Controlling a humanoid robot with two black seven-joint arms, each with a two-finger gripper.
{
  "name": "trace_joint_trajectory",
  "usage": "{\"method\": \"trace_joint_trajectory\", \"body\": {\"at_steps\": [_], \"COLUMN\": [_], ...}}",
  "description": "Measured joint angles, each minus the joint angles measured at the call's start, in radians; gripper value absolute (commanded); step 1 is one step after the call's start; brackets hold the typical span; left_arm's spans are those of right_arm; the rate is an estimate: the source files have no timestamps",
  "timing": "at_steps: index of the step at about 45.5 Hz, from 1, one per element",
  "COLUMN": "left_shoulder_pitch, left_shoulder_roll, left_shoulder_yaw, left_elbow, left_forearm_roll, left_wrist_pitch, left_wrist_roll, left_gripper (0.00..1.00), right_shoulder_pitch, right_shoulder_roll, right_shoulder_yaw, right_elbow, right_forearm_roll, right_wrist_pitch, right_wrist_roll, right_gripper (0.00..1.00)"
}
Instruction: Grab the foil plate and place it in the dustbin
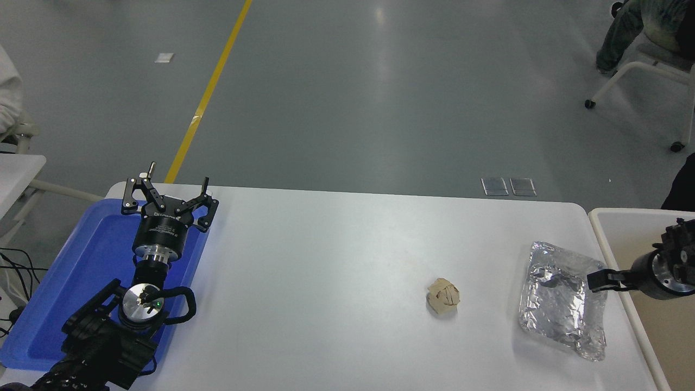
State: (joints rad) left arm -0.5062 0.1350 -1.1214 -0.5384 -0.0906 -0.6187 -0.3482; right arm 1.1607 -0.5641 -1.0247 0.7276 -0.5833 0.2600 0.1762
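Foil plate (562,301): lower right of frame, flat on table (336,255), beside dustbin (624,228); right gripper (597,282) at its right rim, finger state indiscernible; advise pinching rim firmly, foil crumples. Left gripper (168,198): lower left, fingers spread.

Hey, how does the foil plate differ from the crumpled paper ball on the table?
The foil plate is shiny silver; the paper ball is dull tan. The plate is flat, shallow and much larger; the ball is small and lumpy. The right gripper is at the plate's right edge; nothing is near the ball. Both are crinkled and rest on the white table.
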Motion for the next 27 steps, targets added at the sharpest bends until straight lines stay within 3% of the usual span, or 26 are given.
{"method": "trace_joint_trajectory", "body": {"at_steps": [22, 27], "left_shoulder_pitch": [0.000, 0.000], "left_shoulder_roll": [0.000, 0.000], "left_shoulder_yaw": [0.000, 0.000], "left_elbow": [0.000, 0.000], "left_forearm_roll": [0.000, 0.000], "left_wrist_pitch": [0.001, 0.001], "left_wrist_roll": [0.000, 0.000], "left_gripper": [1.00, 1.00], "right_shoulder_pitch": [-0.069, -0.080], "right_shoulder_roll": [0.004, 0.004], "right_shoulder_yaw": [0.086, 0.101], "right_elbow": [-0.023, -0.024], "right_forearm_roll": [0.001, 0.001], "right_wrist_pitch": [-0.013, -0.014], "right_wrist_roll": [-0.021, -0.024], "right_gripper": [0.86, 0.75]}}
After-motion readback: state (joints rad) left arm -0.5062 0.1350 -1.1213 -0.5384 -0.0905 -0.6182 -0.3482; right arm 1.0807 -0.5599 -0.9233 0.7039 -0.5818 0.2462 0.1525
